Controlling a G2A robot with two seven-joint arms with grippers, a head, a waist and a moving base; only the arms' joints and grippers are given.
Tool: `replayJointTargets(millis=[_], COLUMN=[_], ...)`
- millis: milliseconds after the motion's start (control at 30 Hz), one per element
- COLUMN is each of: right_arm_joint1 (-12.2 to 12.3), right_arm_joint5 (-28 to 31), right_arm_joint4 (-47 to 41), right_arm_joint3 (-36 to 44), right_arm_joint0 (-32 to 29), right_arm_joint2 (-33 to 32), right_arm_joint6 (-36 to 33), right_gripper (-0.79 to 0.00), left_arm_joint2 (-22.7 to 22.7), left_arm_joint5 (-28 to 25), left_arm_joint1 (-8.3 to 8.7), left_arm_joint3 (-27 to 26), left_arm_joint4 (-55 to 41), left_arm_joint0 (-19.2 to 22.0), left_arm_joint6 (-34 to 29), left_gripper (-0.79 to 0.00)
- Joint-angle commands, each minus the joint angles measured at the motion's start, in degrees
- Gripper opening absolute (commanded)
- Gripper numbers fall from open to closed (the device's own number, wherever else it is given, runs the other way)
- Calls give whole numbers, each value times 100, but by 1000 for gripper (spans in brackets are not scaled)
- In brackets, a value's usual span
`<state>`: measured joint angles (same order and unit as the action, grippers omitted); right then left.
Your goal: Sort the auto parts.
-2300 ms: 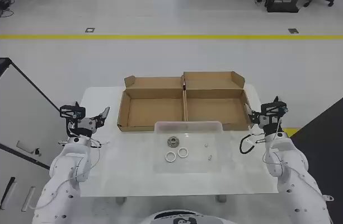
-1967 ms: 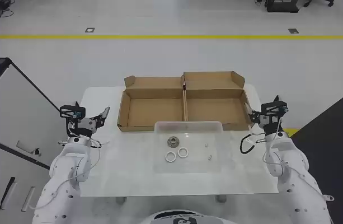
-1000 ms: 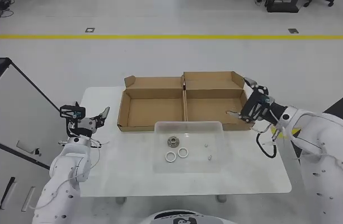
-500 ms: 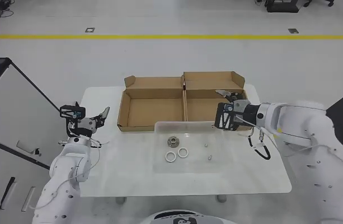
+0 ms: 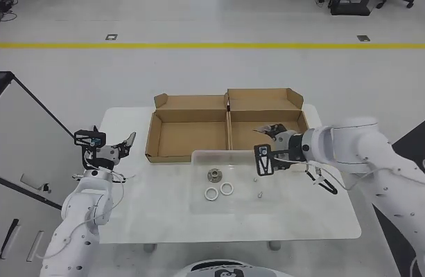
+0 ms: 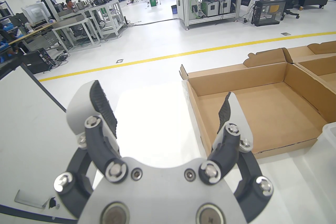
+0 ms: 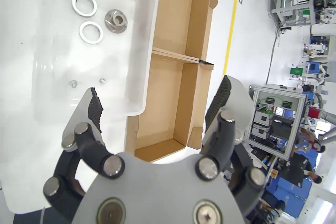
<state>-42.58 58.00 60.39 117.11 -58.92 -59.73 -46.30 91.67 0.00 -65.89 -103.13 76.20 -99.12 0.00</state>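
Right tool (image 5: 262, 147) on my arm hangs with its 2 fingers spread wide and nothing between them. It is above the far right corner of the clear tray (image 5: 233, 153), where the tray comes just beside the right cardboard box (image 5: 243, 135). Inside the tray lie the auto parts: 1 grey flanged hub (image 5: 213, 174), 2 flat metal rings (image 5: 211, 194) close to each other and near the hub, and 2 very small pieces (image 5: 256, 180) more to the right, apart from the rings. The right box and the left cardboard box (image 5: 188, 138) stand open side by side behind the tray on the white counter (image 5: 157, 208). Left tool (image 5: 115, 143) is at the left edge of the counter, well apart from the tray, with its fingers also spread and holding nothing.
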Motion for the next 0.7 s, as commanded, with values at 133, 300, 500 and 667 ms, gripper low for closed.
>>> replayJointTargets(millis=[133, 300, 500, 667], right_arm_joint1=[460, 700, 796, 764], right_arm_joint5=[0, 0, -121, -314], right_arm_joint4=[-292, -382, -587, -881], right_arm_joint3=[-7, -139, -123, -185], right_arm_joint0=[690, 1229, 1735, 2109], right_arm_joint2=[869, 1626, 2446, 3054], right_arm_joint6=[0, 0, -120, -313], right_gripper=[0, 0, 0, 0], left_arm_joint2=[0, 0, 0, 0], left_arm_joint5=[0, 0, 0, 0], left_arm_joint1=[0, 0, 0, 0], left_arm_joint3=[0, 0, 0, 0], left_arm_joint4=[0, 0, 0, 0], left_arm_joint0=[0, 0, 0, 0], left_arm_joint6=[0, 0, 0, 0], left_gripper=[0, 0, 0, 0])
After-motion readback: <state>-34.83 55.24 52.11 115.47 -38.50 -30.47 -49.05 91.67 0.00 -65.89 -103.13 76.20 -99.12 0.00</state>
